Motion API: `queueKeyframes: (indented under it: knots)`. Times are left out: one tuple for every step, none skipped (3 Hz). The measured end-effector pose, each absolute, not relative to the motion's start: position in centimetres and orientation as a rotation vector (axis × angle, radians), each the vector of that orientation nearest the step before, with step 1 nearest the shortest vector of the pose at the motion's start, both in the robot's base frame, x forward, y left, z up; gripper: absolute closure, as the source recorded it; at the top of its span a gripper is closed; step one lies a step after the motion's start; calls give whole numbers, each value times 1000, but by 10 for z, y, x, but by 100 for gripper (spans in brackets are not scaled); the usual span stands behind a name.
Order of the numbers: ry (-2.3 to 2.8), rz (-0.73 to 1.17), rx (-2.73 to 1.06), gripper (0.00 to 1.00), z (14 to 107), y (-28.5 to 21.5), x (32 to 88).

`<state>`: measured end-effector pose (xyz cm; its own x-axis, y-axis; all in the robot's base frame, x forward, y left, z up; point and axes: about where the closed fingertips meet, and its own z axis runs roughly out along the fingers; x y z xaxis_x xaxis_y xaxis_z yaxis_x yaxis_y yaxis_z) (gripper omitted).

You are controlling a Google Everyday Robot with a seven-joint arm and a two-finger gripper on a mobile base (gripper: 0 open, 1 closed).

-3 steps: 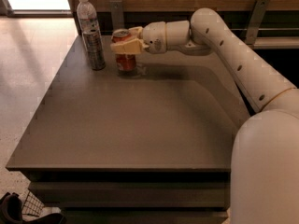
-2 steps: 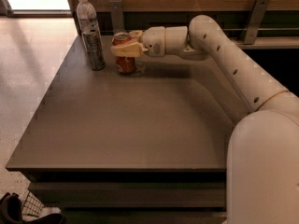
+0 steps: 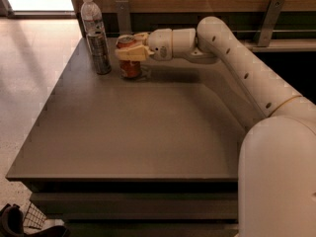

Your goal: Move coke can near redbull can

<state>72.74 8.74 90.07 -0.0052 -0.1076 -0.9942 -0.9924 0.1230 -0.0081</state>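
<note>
Status: my gripper (image 3: pixel 127 53) is at the far left corner of the tabletop (image 3: pixel 148 132), reached in from the right at the end of my outstretched arm (image 3: pixel 237 58). It is opening around the upper body of the coke can (image 3: pixel 130 69), with one finger crossing the front of the can. The coke can stands upright just beside the redbull can (image 3: pixel 99 53), on its right, with a narrow gap between them. A water bottle (image 3: pixel 91 15) stands directly behind the redbull can.

Step in hand, as I judge it: set down and release. The placement looks essentially reached.

Procedure:
1. Confirm the base of the coke can is fully on the tabletop. From this view I cannot tell whether it is touching or a hair above.
2. Hold the can vertical. Do not push any farther left, since the slim redbull can tips easily.
3. Part the fingers slowly and evenly so that neither one drags the can sideways.
4. Withdraw to the right, along the line of the arm, and lift only once the fingers are clear of the can's rim.

Caution: the left edge of the tabletop is near both cans.
</note>
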Motion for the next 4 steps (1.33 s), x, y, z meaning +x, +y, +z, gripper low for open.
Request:
queueKeyframes:
  knots:
    - [1340,1068,-1199,38,900,91,727]
    - [1338,1073,-1202,15,900,94,726]
    - [1336,1077,-1205,0,900,97,725]
    - [1336,1077,-1205,0,900,98,725]
